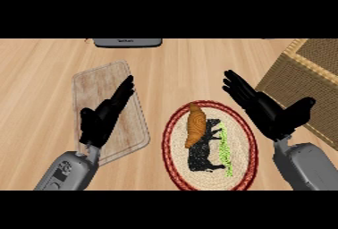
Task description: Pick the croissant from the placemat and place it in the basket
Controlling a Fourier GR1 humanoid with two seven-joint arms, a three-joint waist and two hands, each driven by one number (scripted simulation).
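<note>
Right hand (274,114) hangs open, empty, beside the golden croissant (195,127) on the round red-rimmed woven placemat (247,147); I judge reaching is next, then the wicker basket (307,78).

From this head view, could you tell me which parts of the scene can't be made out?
- Basket: cut off by the picture's right edge, so its full shape and inside cannot be seen.
- Grey object at the counter's far edge: cut by the top band; what it is cannot be told.
- Cutting board: partly covered by the left hand.
- Placemat: the croissant covers part of its printed animal figure.
</note>
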